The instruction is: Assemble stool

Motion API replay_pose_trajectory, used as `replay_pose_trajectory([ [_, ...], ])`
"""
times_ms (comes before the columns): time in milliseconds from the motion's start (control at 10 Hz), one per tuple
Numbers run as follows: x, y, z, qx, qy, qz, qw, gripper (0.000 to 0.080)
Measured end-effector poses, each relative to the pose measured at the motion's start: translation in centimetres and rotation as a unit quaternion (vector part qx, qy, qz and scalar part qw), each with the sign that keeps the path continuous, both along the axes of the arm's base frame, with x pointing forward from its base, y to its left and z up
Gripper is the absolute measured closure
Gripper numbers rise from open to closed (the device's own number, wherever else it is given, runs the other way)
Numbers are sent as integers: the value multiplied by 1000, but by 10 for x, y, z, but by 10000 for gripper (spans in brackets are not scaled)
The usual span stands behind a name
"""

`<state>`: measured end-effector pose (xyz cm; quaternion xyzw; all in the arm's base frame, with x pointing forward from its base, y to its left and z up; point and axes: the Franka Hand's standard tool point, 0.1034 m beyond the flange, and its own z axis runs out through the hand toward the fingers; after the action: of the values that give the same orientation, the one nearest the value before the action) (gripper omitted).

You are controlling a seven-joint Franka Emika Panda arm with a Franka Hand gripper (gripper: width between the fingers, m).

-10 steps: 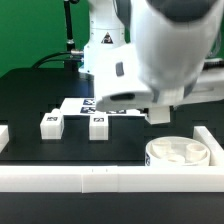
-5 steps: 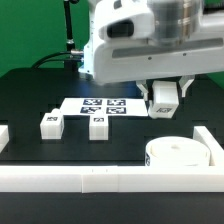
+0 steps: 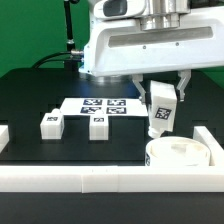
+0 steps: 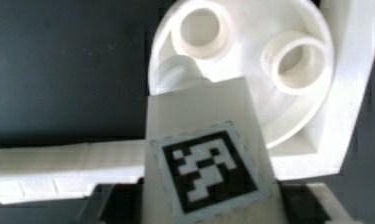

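Your gripper (image 3: 162, 95) pinches a leg (image 3: 160, 114) by its upper end; its long axis hangs near upright, slightly tilted, lower end pointing at the seat (image 3: 183, 154) just below; a second leg (image 3: 52, 123) and a third leg (image 3: 98, 126) stand well apart from it.

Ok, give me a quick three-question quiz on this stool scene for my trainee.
1. True or false: the gripper is shut on a leg.
2. How many other legs rest on the table?
3. In the exterior view, the seat sits at the: A left, B centre, C right.
Key: 1 true; 2 two; 3 C.
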<state>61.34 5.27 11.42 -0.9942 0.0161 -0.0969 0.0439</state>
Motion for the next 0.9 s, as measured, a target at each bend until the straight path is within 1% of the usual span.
replay_pose_trajectory([
  [100, 8, 0, 6, -1, -9, 9, 1000, 474],
  [500, 6, 1, 2, -2, -6, 11, 1000, 474],
  [600, 12, 6, -3, 1, -6, 18, 1000, 474],
  [700, 25, 20, -2, 5, -27, 23, 999, 474],
  [800, 30, 27, 1, 5, -50, 28, 998, 474],
  [900, 28, 23, -1, 4, -45, 28, 999, 474],
])
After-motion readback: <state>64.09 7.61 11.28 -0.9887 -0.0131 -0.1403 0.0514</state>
